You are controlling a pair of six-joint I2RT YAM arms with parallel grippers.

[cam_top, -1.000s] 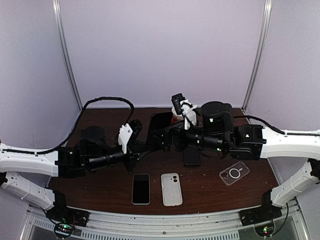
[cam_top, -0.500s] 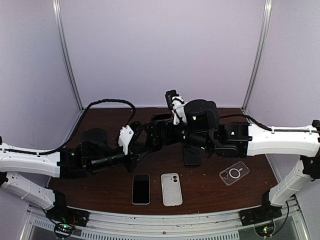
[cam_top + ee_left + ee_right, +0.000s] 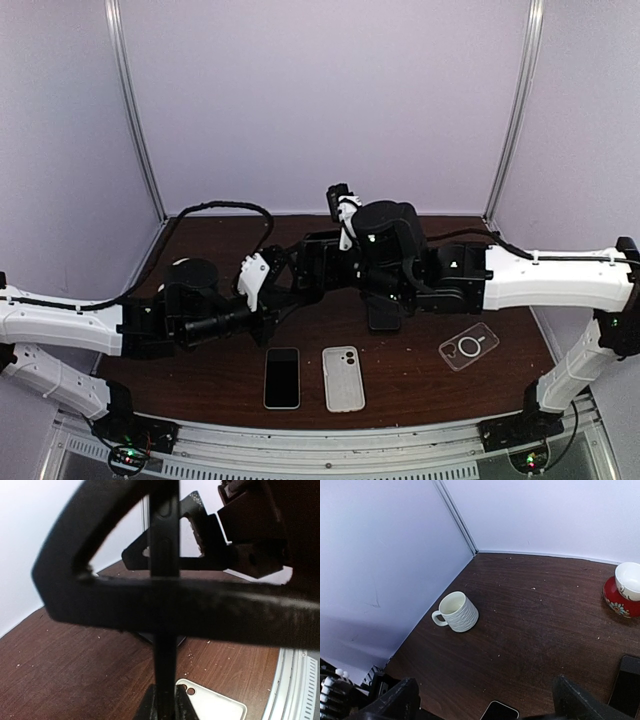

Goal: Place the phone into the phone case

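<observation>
A black phone point(image 3: 282, 377) lies face up at the table's front, beside a white phone case point(image 3: 343, 378) that also shows in the left wrist view point(image 3: 215, 706). My left gripper point(image 3: 285, 292) hangs above the table's middle. In its wrist view it point(image 3: 165, 702) is shut on a thin black flat thing point(image 3: 165, 630) seen edge-on, which looks like a black case. My right gripper point(image 3: 306, 264) is right next to it. In the right wrist view it point(image 3: 489, 702) is open, its fingers point(image 3: 402, 700) wide apart over a dark phone corner point(image 3: 500, 711).
A second black phone point(image 3: 384, 312) lies mid-table and a clear ringed case point(image 3: 468, 346) at the right. A white mug point(image 3: 456, 611) stands by the left wall. A white cup in a red bowl point(image 3: 625, 591) stands at the back. The dark flat item point(image 3: 322, 238) behind the grippers is the one held in my left gripper.
My right arm has swung left, bringing its gripper up beside the left one. My left gripper has shifted slightly right and stays shut on the thin black thing.
</observation>
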